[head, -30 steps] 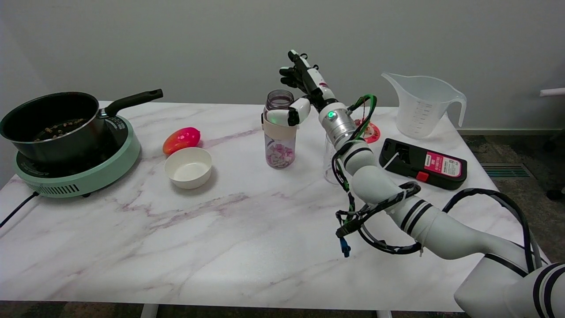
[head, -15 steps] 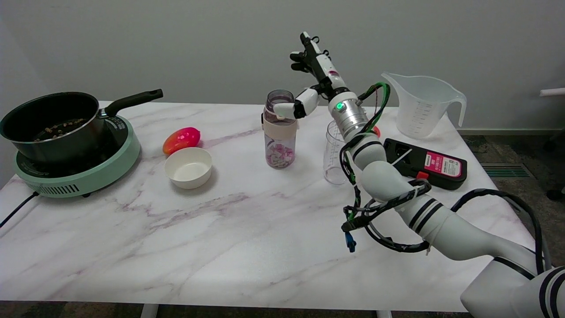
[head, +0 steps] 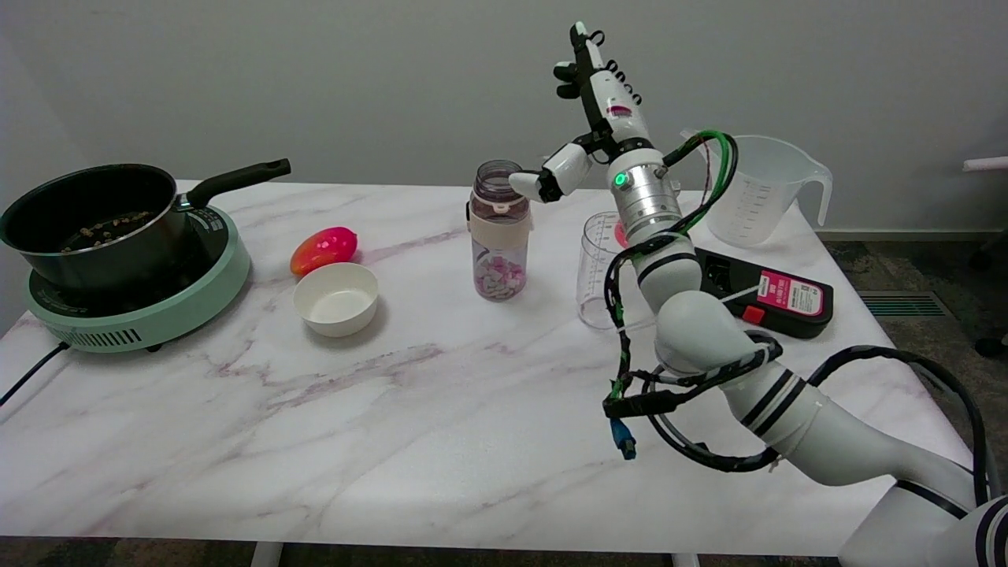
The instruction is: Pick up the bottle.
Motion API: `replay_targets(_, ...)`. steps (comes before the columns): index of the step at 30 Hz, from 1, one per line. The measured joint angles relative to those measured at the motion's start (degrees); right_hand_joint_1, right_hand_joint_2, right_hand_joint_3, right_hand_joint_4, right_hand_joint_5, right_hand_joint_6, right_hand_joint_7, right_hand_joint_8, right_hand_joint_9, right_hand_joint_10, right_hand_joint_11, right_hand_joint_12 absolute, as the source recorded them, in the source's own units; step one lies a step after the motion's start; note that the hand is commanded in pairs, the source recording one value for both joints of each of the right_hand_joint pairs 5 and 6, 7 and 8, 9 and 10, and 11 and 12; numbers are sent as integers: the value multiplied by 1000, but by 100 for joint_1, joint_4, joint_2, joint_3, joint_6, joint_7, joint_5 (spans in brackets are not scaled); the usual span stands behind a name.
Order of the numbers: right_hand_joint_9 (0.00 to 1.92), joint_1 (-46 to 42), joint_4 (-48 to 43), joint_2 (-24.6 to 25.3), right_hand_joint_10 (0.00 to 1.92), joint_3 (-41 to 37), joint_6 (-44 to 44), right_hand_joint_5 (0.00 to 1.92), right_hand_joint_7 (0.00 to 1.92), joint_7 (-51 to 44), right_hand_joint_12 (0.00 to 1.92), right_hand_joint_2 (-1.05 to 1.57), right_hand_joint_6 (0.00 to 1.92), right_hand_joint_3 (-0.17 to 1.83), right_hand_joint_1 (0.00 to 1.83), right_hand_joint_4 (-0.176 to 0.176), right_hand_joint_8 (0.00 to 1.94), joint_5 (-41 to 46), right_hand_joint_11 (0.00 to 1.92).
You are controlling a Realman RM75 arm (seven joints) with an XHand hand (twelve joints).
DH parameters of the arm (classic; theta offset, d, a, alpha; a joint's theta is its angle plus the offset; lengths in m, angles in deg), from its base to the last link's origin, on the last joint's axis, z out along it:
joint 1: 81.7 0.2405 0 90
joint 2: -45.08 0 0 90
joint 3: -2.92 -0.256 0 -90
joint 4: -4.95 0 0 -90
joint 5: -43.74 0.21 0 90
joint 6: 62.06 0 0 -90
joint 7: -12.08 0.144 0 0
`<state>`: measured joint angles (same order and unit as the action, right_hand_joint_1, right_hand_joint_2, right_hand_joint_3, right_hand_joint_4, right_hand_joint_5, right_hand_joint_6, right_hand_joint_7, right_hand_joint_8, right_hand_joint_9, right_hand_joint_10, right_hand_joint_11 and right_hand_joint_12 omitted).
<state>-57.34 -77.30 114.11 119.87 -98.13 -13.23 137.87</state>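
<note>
Over the last second the right hand (head: 592,118) had risen and drawn back to the right of the bottle (head: 498,230). The bottle stood on the table (head: 394,409), not yet picked up. The hand was open, fingers pointing upward, thumb near the bottle's rim.

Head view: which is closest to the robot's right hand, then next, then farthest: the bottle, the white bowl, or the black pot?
From the right hand, raised above the table's far side:
1. The bottle, just left of the hand and below it, near its lowest finger.
2. The white bowl, farther left and nearer the camera.
3. The black pot, at the far left on the green cooker.
</note>
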Motion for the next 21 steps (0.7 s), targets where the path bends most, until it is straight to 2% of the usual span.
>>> replay_targets(10,483,-415,-1075,284,483,399,-1187,0,405,-1699,305,-570,0,1507,1264,0,405,535,305)
replay_targets(14,493,-632,-1438,419,493,550,-1498,38,422,-2075,307,-437,38,1489,1249,0,422,552,307)
replay_targets(21,513,-997,-1846,619,513,829,-1834,45,447,-2247,308,-407,45,1516,1242,0,447,368,308)
